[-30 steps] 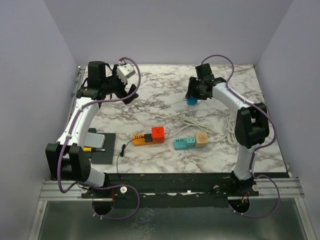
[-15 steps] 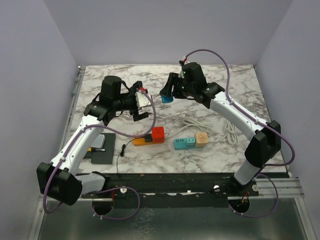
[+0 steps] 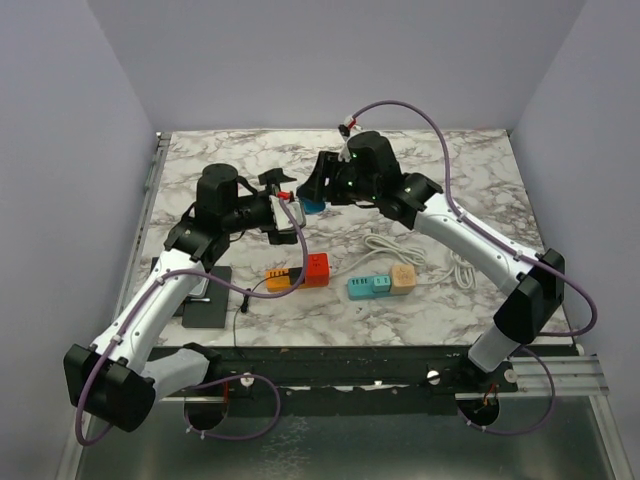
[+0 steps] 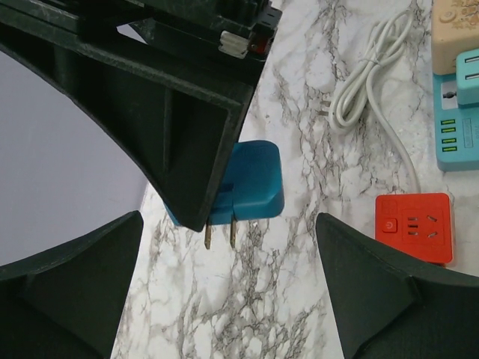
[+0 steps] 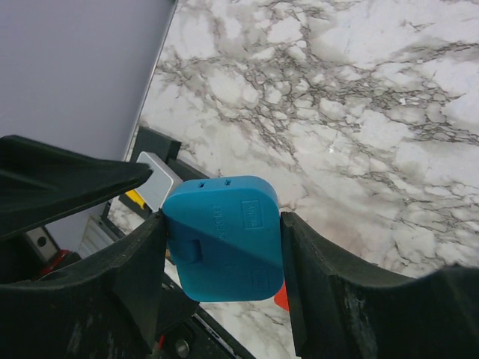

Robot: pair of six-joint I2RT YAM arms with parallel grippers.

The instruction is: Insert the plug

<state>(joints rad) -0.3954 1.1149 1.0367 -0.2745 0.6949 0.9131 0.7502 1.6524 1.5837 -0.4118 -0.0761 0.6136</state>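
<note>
My right gripper [image 3: 312, 196] is shut on a blue plug [image 3: 314, 204] and holds it in the air above the middle of the marble table. In the right wrist view the blue plug [image 5: 223, 236] sits squeezed between my two fingers [image 5: 337, 284]. My left gripper [image 3: 286, 212] is open and empty, just left of the plug. In the left wrist view the plug [image 4: 253, 182] hangs ahead of my open left gripper [image 4: 228, 250], its two metal prongs pointing down. A red socket cube [image 3: 317, 268] joined to an orange strip [image 3: 284, 278] lies below; the cube also shows in the left wrist view [image 4: 414, 226].
A teal power strip [image 3: 369, 288] with a beige block [image 3: 403, 278] lies right of the red cube. A coiled white cable [image 3: 455, 262] lies behind them. A black pad with a grey device [image 3: 200, 290] sits at the left edge. A thin black wire [image 3: 243, 298] lies beside the orange strip.
Both arms swung closer together above the table. The right gripper carried the blue plug leftward, next to the open left gripper.
</note>
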